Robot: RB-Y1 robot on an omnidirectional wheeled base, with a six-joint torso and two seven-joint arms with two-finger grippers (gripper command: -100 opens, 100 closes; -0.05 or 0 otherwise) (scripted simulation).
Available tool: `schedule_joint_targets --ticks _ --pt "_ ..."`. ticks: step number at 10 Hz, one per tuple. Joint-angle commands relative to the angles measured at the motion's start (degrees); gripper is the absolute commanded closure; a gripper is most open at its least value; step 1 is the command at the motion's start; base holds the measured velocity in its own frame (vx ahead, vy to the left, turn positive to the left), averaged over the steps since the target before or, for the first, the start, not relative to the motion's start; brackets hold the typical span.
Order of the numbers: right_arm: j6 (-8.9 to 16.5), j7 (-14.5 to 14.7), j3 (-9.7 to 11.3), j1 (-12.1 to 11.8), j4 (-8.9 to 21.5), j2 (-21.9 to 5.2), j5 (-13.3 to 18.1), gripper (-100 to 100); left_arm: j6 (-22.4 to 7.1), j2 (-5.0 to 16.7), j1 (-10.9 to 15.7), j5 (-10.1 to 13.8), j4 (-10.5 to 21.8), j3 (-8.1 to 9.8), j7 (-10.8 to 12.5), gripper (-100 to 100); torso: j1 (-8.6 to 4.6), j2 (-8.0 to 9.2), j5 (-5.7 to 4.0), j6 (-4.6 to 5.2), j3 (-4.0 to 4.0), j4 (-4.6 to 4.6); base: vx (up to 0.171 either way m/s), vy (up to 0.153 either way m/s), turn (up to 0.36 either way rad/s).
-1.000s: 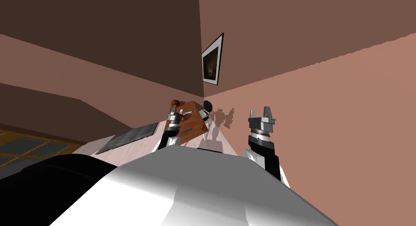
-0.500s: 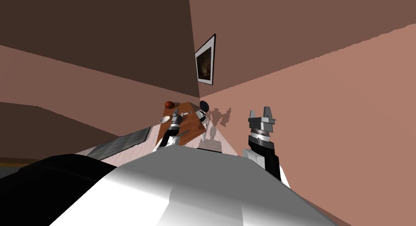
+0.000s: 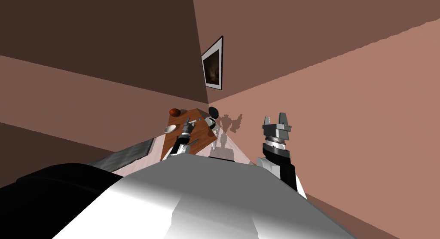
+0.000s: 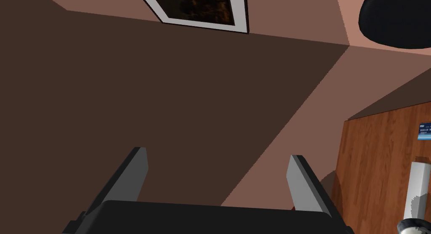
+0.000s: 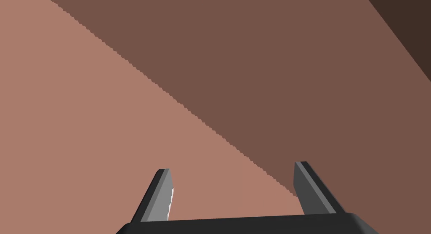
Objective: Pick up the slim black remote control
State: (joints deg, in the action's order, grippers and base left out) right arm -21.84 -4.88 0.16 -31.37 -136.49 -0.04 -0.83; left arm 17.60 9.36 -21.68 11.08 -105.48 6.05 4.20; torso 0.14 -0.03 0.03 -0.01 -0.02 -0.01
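The remote (image 3: 193, 141), which I think is the thin dark bar, lies on the table (image 3: 200, 131) near my edge. The left jaws hang wide apart above the table, ready to drop down. The right jaws are apart too, out of the way by the wall.

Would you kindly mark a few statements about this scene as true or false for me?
1. The left gripper is open with nothing between its fingers. True.
2. The right gripper is shut on a remote. False: its fingers stand apart and hold nothing.
3. A framed picture hangs on the wall near the corner. True.
4. The table has a glass top. False: its top is brown wood.
5. A blue card lies on the table. True.
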Motion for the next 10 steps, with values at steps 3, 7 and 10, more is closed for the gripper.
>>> schedule_joint_targets --ticks 3,7,10 --pt "0.00 0.00 0.00 0.00 0.00 0.00 0.00 0 -3.59 1.84 1.52 1.98 5.84 1.76 2.34 -100 0.02 -0.01 0.00 0.01 -0.01 0.00 0.003 0.035 -0.189" --pt "0.00 0.00 -0.01 -0.01 0.00 0.00 0.00 0 -7.83 3.51 3.34 4.39 12.09 3.39 4.84 -100 -0.02 0.00 0.00 -0.04 0.00 0.00 -0.001 0.027 -0.146" --pt "0.00 0.00 0.00 0.00 0.00 0.00 0.00 0 -10.55 4.34 4.24 5.67 16.01 4.15 6.12 -100 0.04 0.04 0.00 0.00 0.03 0.01 -0.011 0.040 -0.186"
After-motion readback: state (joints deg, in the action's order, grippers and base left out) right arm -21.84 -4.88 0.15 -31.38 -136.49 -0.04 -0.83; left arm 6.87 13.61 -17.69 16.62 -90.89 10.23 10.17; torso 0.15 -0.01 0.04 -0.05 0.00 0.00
